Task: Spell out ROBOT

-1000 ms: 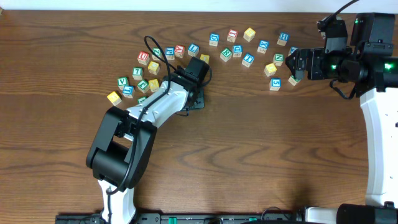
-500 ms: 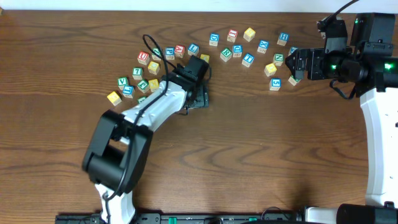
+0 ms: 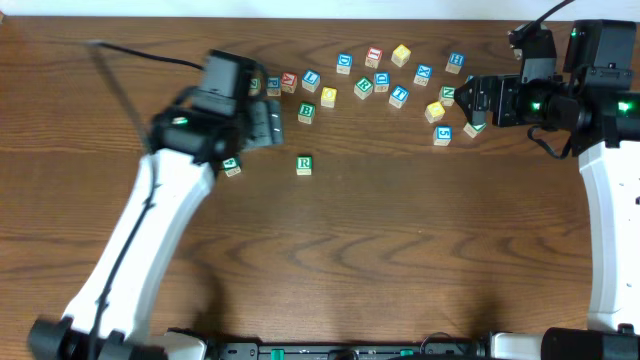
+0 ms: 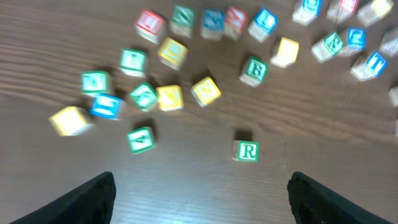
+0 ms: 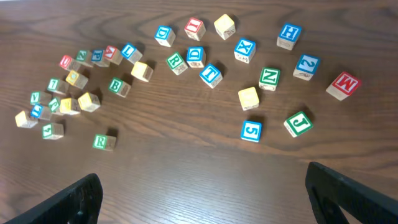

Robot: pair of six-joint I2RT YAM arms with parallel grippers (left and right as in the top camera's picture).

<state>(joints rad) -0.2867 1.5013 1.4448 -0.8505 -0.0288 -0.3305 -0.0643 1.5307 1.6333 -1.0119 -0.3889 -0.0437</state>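
The R cube point(image 3: 304, 165) stands alone on the table, on the robot's side of the scatter, with the open, empty left gripper point(image 3: 270, 125) just beyond and left of it, far nearer than the open right gripper point(image 3: 477, 101).

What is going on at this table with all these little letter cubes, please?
Two robot arms are spelling ROBOT from small wooden alphabet cubes scattered on a dark wooden table. The green-lettered R cube stands alone, apart from the scatter; the green-lettered B cube and blue-lettered T cube lie among the rest. The left gripper hovers open over the left-hand cubes, the right gripper open by the right-hand ones; neither holds anything.
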